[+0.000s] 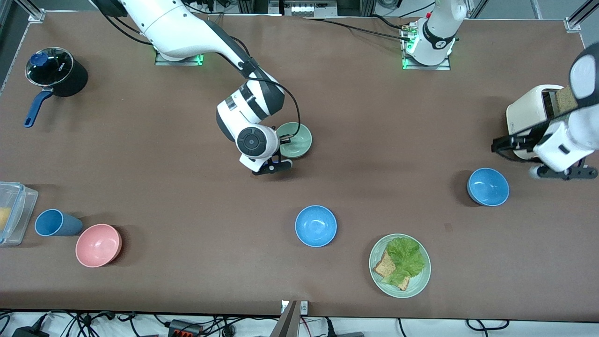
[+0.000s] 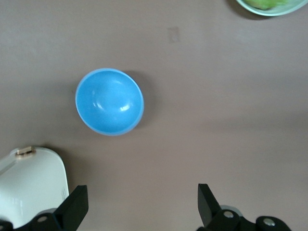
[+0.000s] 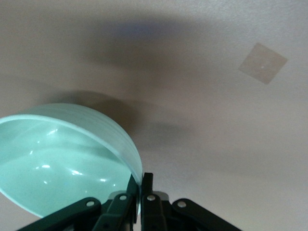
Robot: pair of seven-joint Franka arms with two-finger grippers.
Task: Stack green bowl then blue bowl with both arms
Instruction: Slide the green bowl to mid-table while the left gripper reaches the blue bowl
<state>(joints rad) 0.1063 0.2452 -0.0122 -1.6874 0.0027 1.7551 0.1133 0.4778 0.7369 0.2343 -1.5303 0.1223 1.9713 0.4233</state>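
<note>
Brown matte table covering (image 1: 187, 187) is filling the whole scene, with the two arm bases standing along its top edge. Stacking is only beginning, as I judge it: no bowl is sitting in another yet. The right gripper (image 1: 280, 164) is pressing its fingers together on the rim of the small pale mint-green matte bowl (image 1: 295, 139), and this bowl is still resting on the table near its middle. One small round sky-blue bowl (image 1: 316, 225) is waiting nearer to the front camera than the green one, beside the wide flat green plate with lettuce and bread (image 1: 417, 281). A second sky-blue bowl of the same kind (image 1: 488, 186) is lying toward the left arm's end, and the left gripper (image 1: 561, 174) is hovering close to it with fingers spread wide and empty, next to the cream toaster (image 1: 529, 112). Both placings are still remaining. Small white writing on the black pot's glass lid (image 1: 50, 65) is not readable for me.
</note>
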